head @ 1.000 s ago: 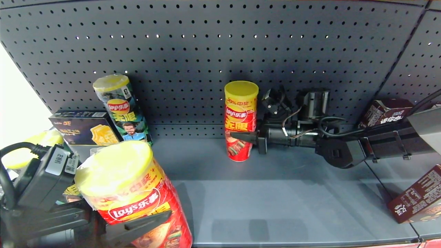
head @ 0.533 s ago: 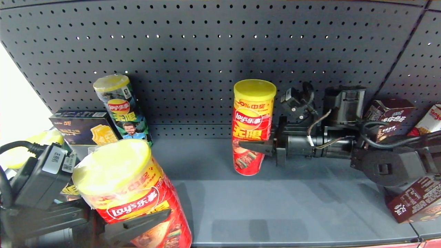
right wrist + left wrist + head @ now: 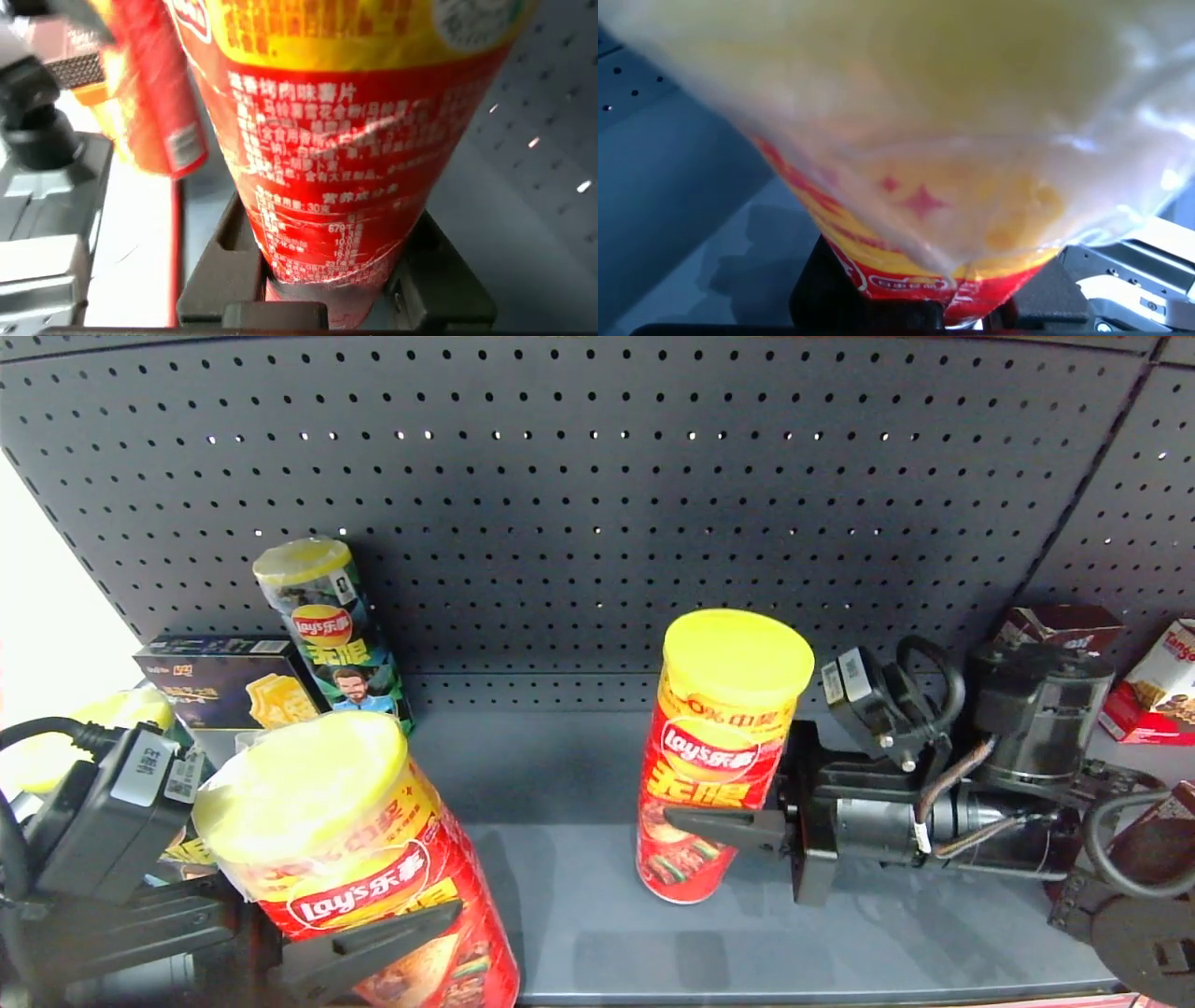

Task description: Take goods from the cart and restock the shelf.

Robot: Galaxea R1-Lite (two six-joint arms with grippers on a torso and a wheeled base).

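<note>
A dark grey shelf with a pegboard back is carrying a green chip can tilting beside a dark box at the left. A brown box and a red-and-white box are sitting far right.

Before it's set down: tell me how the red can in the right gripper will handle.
The red can is tall and narrow, so it probably tips. Round, it would likely roll if toppled. The right gripper grips it low, so it may sway.
</note>
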